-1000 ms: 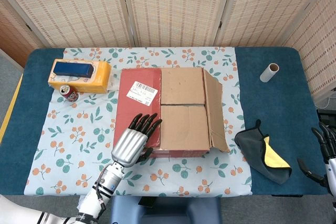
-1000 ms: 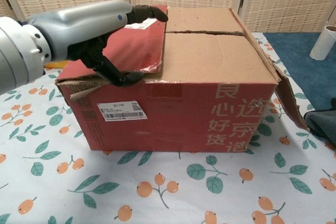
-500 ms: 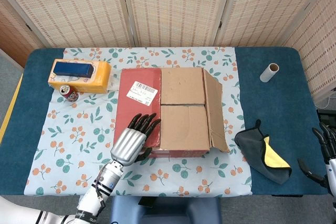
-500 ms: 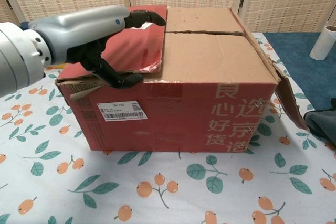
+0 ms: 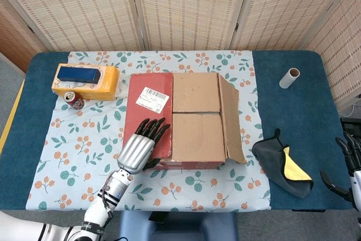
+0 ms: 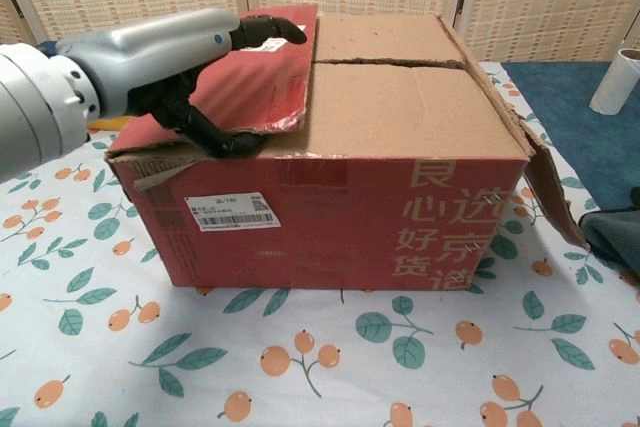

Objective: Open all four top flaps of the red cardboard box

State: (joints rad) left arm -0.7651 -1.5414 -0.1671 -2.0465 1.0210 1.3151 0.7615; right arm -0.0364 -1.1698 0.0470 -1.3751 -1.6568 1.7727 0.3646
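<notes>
Red cardboard box (image 5: 180,121) sat mid-table on the floral cloth (image 5: 84,139) in the head view, its long axis running left to right, top facing up. Its right flap (image 5: 232,122) was already folded out and down, the two plain inner flaps (image 5: 196,119) lay flat, and the red left flap (image 5: 149,117) with the white label still covered the left part. The left hand (image 5: 138,148) lay at that flap's near edge, fingers stretched over the top. The right hand (image 5: 345,165) hung at the table's far right edge, fingers apart and holding nothing, near a dark cloth (image 5: 282,162). In the chest view the left hand (image 6: 190,67) had its fingers (image 6: 265,27) over the red flap (image 6: 265,77) and its thumb hooked under the torn near edge, pinching it, the flap a little raised. The board looked light and stiff but creased and tear-prone, so I judged the free edge near the middle the best hold, hinging it leftward.
</notes>
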